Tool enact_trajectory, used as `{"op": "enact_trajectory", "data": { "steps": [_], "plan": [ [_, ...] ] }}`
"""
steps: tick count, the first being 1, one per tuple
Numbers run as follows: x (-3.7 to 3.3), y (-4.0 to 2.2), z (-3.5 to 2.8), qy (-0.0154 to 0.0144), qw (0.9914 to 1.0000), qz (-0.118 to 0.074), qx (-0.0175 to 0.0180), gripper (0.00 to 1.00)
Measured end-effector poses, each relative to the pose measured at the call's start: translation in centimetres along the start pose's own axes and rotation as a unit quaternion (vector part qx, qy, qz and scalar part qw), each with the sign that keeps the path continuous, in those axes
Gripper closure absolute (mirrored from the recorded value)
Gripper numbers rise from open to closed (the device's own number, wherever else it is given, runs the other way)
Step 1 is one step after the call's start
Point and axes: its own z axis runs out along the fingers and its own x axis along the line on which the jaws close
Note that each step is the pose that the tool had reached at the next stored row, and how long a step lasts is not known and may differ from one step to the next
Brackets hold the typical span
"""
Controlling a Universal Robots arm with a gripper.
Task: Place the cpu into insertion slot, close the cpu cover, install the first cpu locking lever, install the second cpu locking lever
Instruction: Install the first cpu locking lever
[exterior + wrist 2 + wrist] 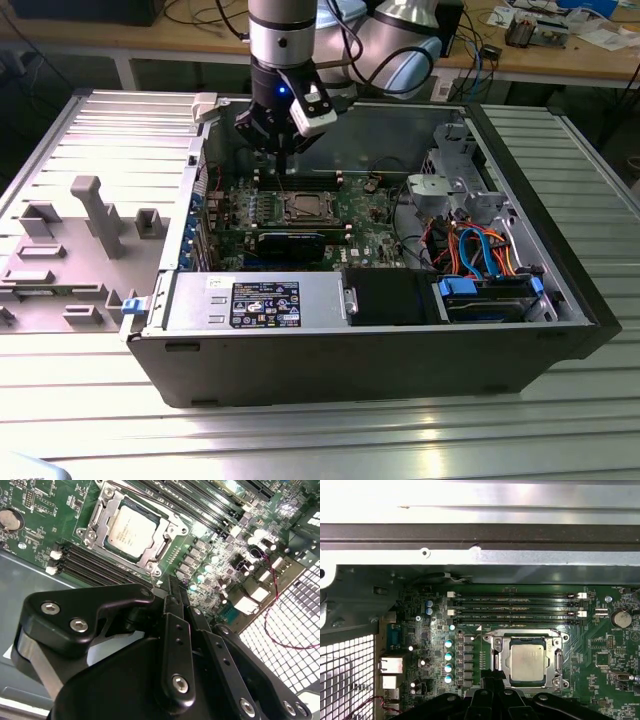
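The cpu (131, 531) lies flat in the insertion slot (107, 492) on the green board, its dull silver top showing through the window of the cpu cover (98, 528), which is down around it. In the exterior view the cpu (303, 208) sits mid-board inside the open computer case. My gripper (167, 587) hangs just above one corner of the socket with its black fingers pressed together, shut. A thin wire lever end (151, 576) stands right beside the fingertips; I cannot tell if they touch it. The gripper (283, 165) is toward the case's back wall from the socket.
Long black memory slots (515, 605) run beside the socket. A black graphics card (290, 242) lies nearer the case front, and the power supply (255, 300) fills the front corner on the exterior view's left. Drive bays and orange and blue cables (480, 255) are on the right.
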Motion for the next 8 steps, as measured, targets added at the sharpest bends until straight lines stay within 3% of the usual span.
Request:
{"op": "enact_trajectory", "data": {
  "steps": [8],
  "plan": [
    [0.75,0.01,0.02,0.0,1.0,0.0,0.0,0.89]
  ]
}}
